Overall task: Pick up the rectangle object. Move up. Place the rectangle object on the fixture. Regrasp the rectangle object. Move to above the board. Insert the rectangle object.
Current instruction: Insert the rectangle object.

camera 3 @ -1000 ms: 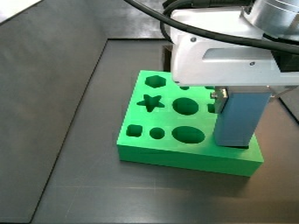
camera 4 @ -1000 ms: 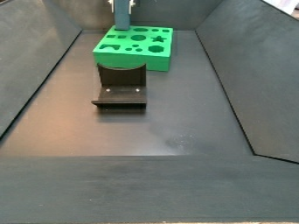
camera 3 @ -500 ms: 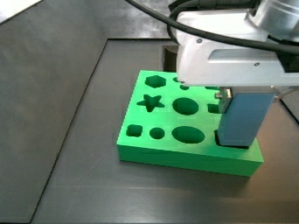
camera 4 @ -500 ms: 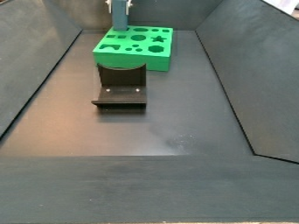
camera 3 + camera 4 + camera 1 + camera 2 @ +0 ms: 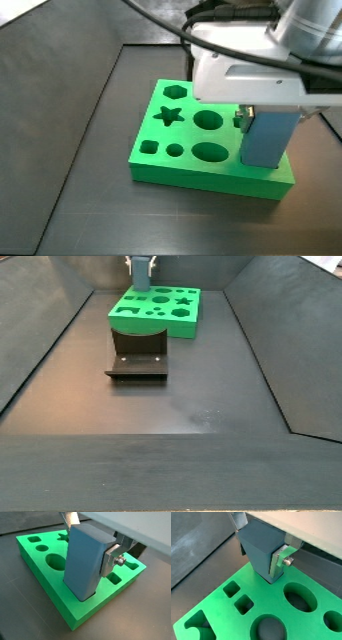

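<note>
The rectangle object, a grey-blue block, stands upright with my gripper shut on its upper part; silver fingers press its two sides. Its lower end sits in a cut-out near the edge of the green board. In a side view the block stands at the right front part of the board, under the gripper. In a side view the fixture stands in front of the board, apart from the block.
Star, oval and square cut-outs lie open beside the block. Sloping dark walls enclose the floor on both sides. Black cables hang above the gripper's white body.
The gripper has come down a little with the block, and less of the block shows above the board. The board looks shifted slightly to the left.
</note>
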